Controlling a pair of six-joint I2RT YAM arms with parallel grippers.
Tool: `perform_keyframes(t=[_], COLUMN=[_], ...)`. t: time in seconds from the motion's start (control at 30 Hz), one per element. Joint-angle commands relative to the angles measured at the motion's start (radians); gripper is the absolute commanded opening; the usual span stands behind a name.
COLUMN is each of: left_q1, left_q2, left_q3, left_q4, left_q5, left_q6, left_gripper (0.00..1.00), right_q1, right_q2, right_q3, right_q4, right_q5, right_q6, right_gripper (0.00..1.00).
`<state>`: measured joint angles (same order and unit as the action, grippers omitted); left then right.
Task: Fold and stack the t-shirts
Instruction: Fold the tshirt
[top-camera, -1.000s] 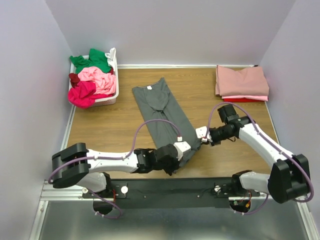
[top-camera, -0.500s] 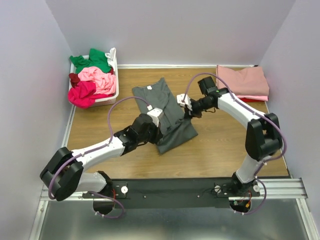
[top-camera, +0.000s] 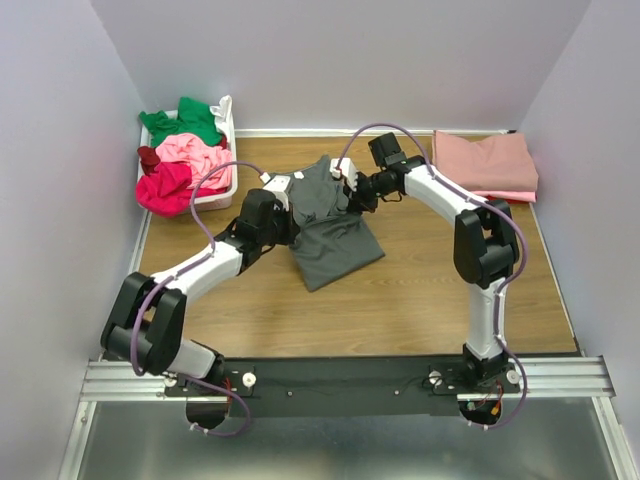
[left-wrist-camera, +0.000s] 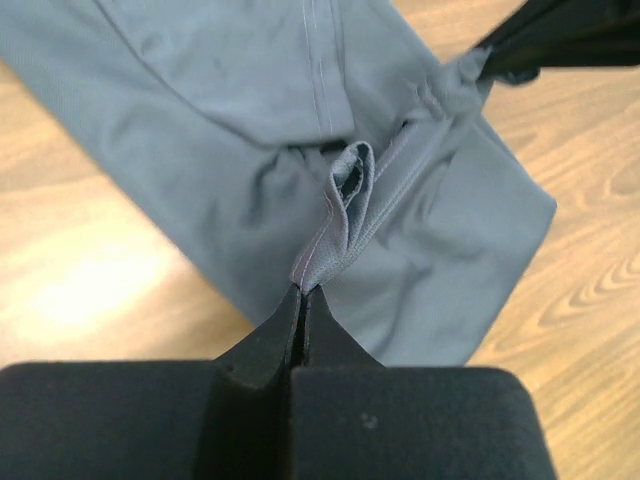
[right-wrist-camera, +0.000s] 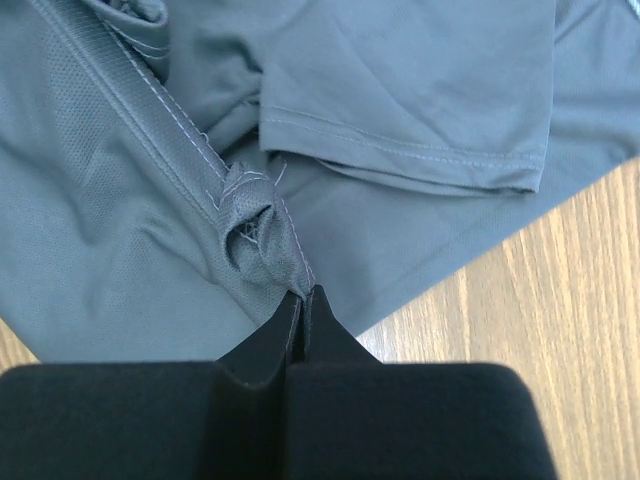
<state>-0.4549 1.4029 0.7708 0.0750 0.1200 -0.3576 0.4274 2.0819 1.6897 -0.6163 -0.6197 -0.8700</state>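
Dark grey t-shirt (top-camera: 335, 248) is being kept on the table (top-camera: 430, 300), just right of the white basket (top-camera: 228, 192), with its near half doubled over the far half. A bunched hem fold is being pinched by the left gripper (left-wrist-camera: 303, 296), fingers pressed together on it, nearer the basket. The hem is also being pinched by the right gripper (right-wrist-camera: 303, 298), fingers clamped on cloth, farther right. Green, pink and magenta shirts (top-camera: 185, 160) are being held in the basket. Folded dusty rose stack (top-camera: 485, 165) is being kept well right of the basket.

Outstretched, the left fingers (left-wrist-camera: 262, 348) and right fingers (right-wrist-camera: 262, 350) clamp tight.
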Motion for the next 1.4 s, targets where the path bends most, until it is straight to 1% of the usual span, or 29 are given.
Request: perform_keyframes(t=[0.0,0.27,0.67,0.73,0.77,0.8,0.83,0.87,0.9,0.93,0.97,1.0,1.03,1.07,1.1,1.13,1.17,1.2,1.23,1.27,1.3,1.33,1.37], left_q1=[0.022,0.025,0.058,0.059,0.065,0.068,0.073,0.076,0.084,0.088,0.096,0.111,0.119,0.124,0.13,0.137,0.14,0.142,0.143,0.142,0.142,0.136,0.118], left_q2=[0.079,0.162,0.209,0.225,0.235,0.235,0.248,0.251,0.254,0.254,0.249,0.228,0.214,0.196,0.17,0.098,0.058,-0.017,-0.051,-0.083,-0.114,-0.174,-0.201], left_q3=[0.064,0.113,0.157,0.163,0.18,0.18,0.203,0.22,0.235,0.257,0.303,0.349,0.37,0.39,0.401,0.394,0.383,0.36,0.349,0.337,0.319,0.267,0.239], left_q4=[0.023,0.014,-0.027,-0.033,-0.046,-0.046,-0.059,-0.07,-0.075,-0.107,-0.121,-0.147,-0.162,-0.184,-0.196,-0.19,-0.181,-0.175,-0.179,-0.187,-0.19,-0.184,-0.176], left_q5=[0.084,0.099,0.041,0.038,0.024,0.017,0.006,-0.047,-0.075,-0.101,-0.184,-0.233,-0.276,-0.36,-0.385,-0.388,-0.35,-0.298,-0.242,-0.127,-0.047,0.004,0.045], left_q6=[0.045,0.068,0.083,0.082,0.08,0.08,0.082,0.078,0.081,0.086,0.097,0.101,0.115,0.15,0.175,0.207,0.236,0.315,0.345,0.353,0.386,0.397,0.391], left_gripper=[0.0,0.0,0.0,0.0,0.0,0.06,0.16,0.27,0.47,0.52,0.57,0.59,0.64,0.74,0.79,0.83,0.89,0.9,0.9,0.9,0.89,0.89,0.89], right_q1=[0.004,0.004,0.007,0.008,0.013,0.014,0.017,0.019,0.022,0.022,0.02,0.022,0.02,0.019,0.007,-0.001,-0.012,-0.038,-0.053,-0.073,-0.091,-0.122,-0.142], right_q2=[0.033,0.038,0.107,0.124,0.135,0.135,0.145,0.147,0.147,0.139,0.127,0.127,0.13,0.107,0.089,0.064,0.041,-0.017,-0.051,-0.083,-0.117,-0.149,-0.152], right_q3=[0.039,0.042,0.131,0.146,0.163,0.163,0.175,0.182,0.179,0.173,0.173,0.186,0.212,0.215,0.194,0.171,0.148,0.072,0.027,-0.029,-0.126,-0.159,-0.177], right_q4=[0.032,0.055,0.066,0.069,0.067,0.07,0.079,0.108,0.139,0.182,0.267,0.294,0.293,0.294,0.302,0.306,0.305,0.302,0.261,0.236,0.23,0.218,0.21], right_q5=[0.051,0.133,0.146,0.149,0.158,0.166,0.178,0.219,0.247,0.283,0.402,0.476,0.535,0.572,0.557,0.488,0.436,0.357,0.157,0.064,0.025,0.014,0.018], right_q6=[0.066,0.109,0.178,0.192,0.209,0.209,0.247,0.27,0.351,0.415,0.489,0.616,0.653,0.658,0.655,0.652,0.649,0.588,0.533,0.464,0.424,0.428,0.454], right_gripper=[0.01,0.0,0.01,0.04,0.09,0.14,0.2,0.29,0.39,0.42,0.46,0.57,0.59,0.63,0.64,0.65,0.66,0.7,0.72,0.74,0.82,0.82,0.81])
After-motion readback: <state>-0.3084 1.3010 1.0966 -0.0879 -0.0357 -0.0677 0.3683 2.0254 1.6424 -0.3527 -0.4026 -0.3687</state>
